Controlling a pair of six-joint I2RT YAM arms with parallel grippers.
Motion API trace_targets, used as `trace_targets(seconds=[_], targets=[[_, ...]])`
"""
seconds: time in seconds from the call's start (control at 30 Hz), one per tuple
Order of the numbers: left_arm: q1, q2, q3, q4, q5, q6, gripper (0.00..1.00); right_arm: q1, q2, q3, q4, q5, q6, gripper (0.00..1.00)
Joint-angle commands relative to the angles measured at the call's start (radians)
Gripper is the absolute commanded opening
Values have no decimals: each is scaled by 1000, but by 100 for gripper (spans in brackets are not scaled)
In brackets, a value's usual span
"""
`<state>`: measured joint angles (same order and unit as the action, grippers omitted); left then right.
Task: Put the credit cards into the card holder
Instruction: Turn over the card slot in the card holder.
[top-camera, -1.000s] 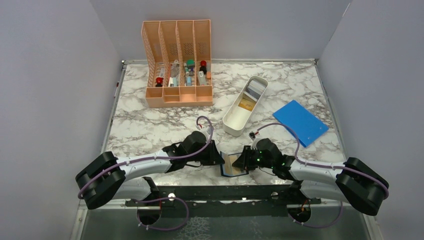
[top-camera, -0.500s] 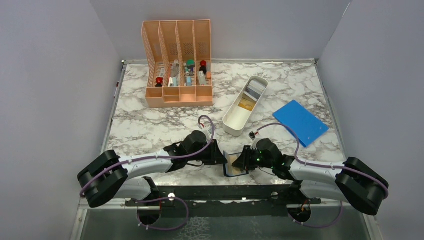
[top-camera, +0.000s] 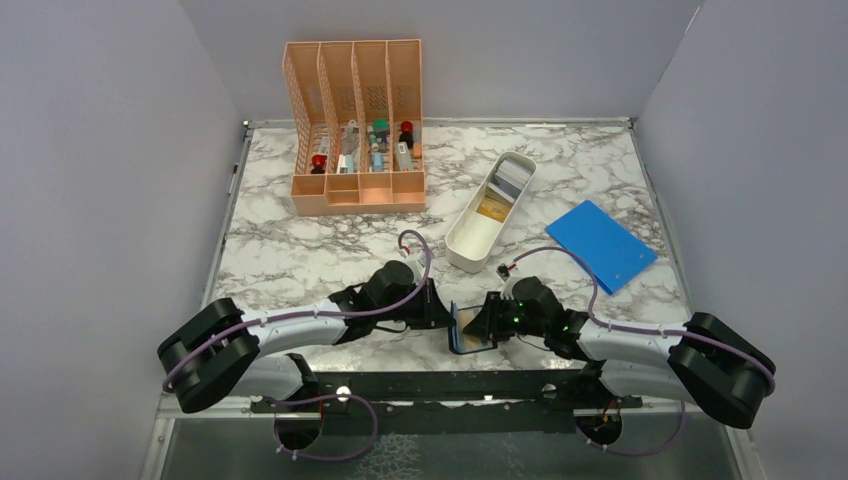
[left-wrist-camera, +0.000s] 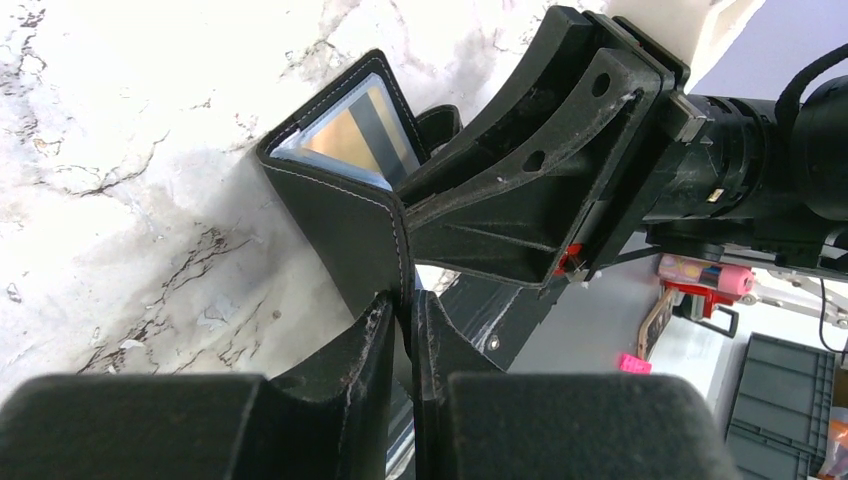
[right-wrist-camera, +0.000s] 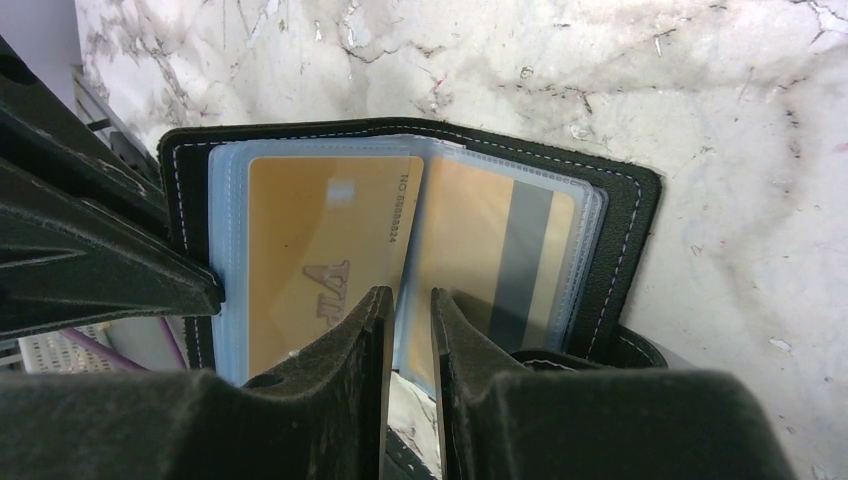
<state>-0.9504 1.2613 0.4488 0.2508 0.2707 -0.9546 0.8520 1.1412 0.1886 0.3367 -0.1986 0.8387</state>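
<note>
Black leather, the card holder (top-camera: 470, 328) stood open at the 6 o'clock edge of the worktop (top-camera: 300, 250), between both arms. The left end effector (left-wrist-camera: 402, 330) was closed on its cover flap. The right end effector (right-wrist-camera: 410, 310) was slightly open over the clear inner leaves, beside a tan card (right-wrist-camera: 310, 250) already sleeved. More cards (top-camera: 493, 208) lay in the white tray (top-camera: 462, 250) at 12 o'clock from the holder, long axis 1-to-7, nearer the right arm.

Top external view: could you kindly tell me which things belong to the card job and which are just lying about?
Job: card holder; credit cards, in it and in the white tray.
Lying about: peach organizer, blue rectangle.
</note>
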Motion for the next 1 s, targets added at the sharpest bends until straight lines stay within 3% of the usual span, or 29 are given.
trace_targets(seconds=[0.0, 0.17, 0.43, 0.97], targets=[[1, 26, 15, 39, 24, 14, 13, 7, 13, -15, -7, -7, 2, 25], [1, 42, 19, 18, 5, 16, 16, 7, 4, -18, -13, -3, 1, 26], [1, 26, 24, -8, -11, 20, 29, 7, -9, -17, -22, 1, 0, 26], [1, 22, 33, -13, -10, 16, 37, 7, -12, -23, -20, 0, 2, 26]])
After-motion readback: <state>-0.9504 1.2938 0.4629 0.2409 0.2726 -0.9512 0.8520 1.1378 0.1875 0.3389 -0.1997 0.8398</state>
